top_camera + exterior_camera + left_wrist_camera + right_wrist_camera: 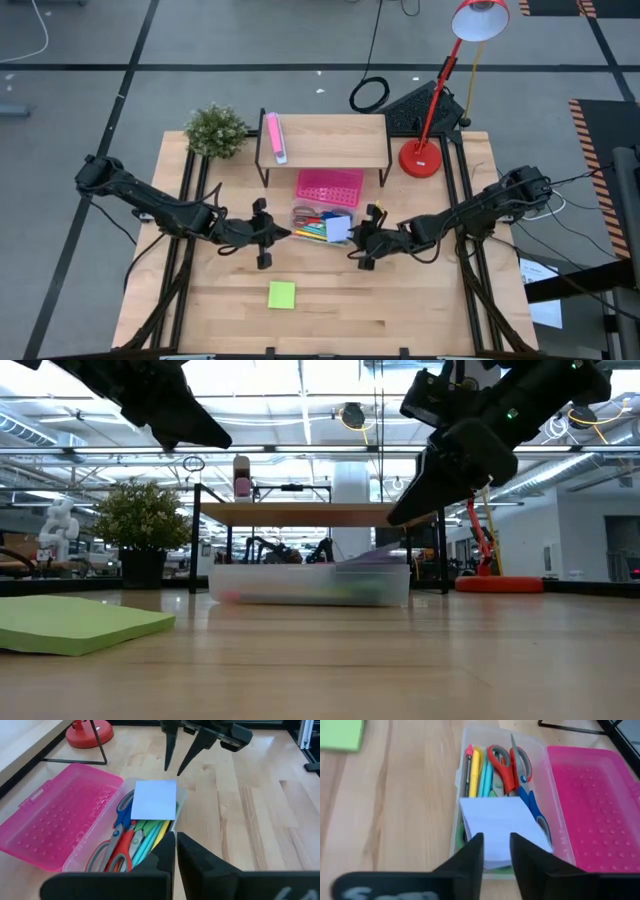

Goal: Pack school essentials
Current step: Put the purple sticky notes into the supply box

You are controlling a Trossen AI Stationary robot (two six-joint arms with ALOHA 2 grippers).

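A clear box (318, 222) at the table's middle holds red-handled scissors (504, 764), blue-handled scissors (536, 811) and coloured pens (477, 770). A pale-blue note pad (500, 831) lies slanted on top of them at the box's right end. A lime-green note pad (282, 294) lies flat on the table nearer the front edge. My right gripper (496, 845) hovers open just right of the box and above it (398, 518), clear of the pale-blue pad. My left gripper (176, 847) is shut and holds nothing, raised left of the box (283, 233).
A pink perforated tray (330, 187) lies against the box's far side. Behind it stands a wooden shelf (330, 140) carrying a pink-and-white oblong object (275, 137). A potted plant (215, 130) is at the far left and a red lamp (422, 158) at the far right.
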